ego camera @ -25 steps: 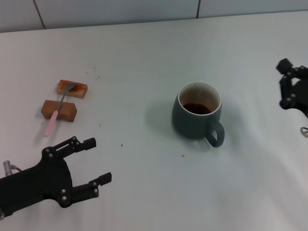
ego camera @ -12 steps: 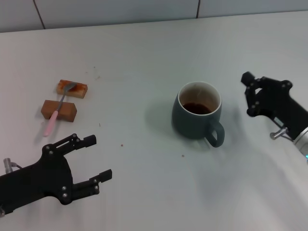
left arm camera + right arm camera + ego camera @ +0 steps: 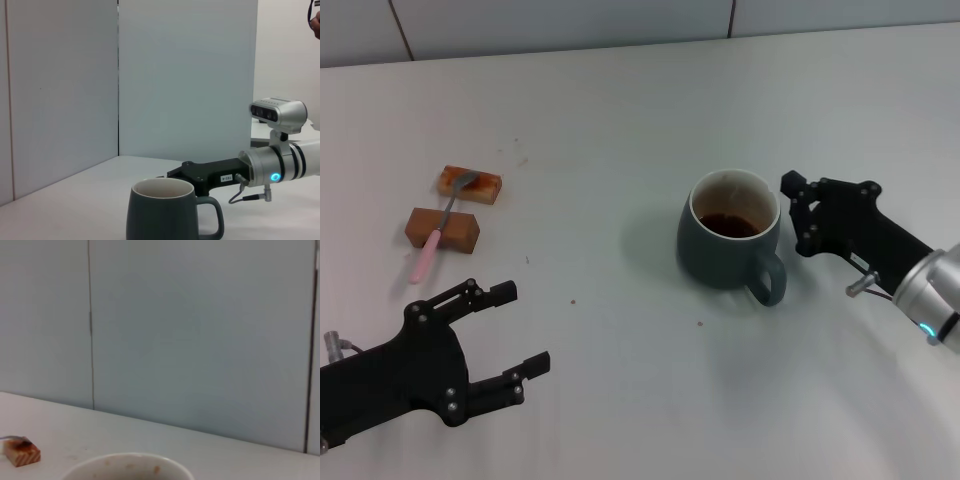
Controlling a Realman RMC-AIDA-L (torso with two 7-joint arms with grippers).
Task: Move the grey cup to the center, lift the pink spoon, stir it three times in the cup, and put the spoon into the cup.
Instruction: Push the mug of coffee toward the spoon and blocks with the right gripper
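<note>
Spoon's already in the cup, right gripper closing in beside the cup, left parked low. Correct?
Not quite. Head view shows the pink spoon lying across two brown blocks, not in the grey cup. Right gripper is beside the cup; left gripper is parked low.

The head camera looks down from above on the whole worktop (image 3: 620, 120), the far wall at its top edge. The left wrist camera sits low at the near left, facing across to the grey cup (image 3: 160, 210). The right wrist camera sits very close to the cup's rim, facing left. All three share the cup; the head and right wrist views share a brown block (image 3: 21, 452).
</note>
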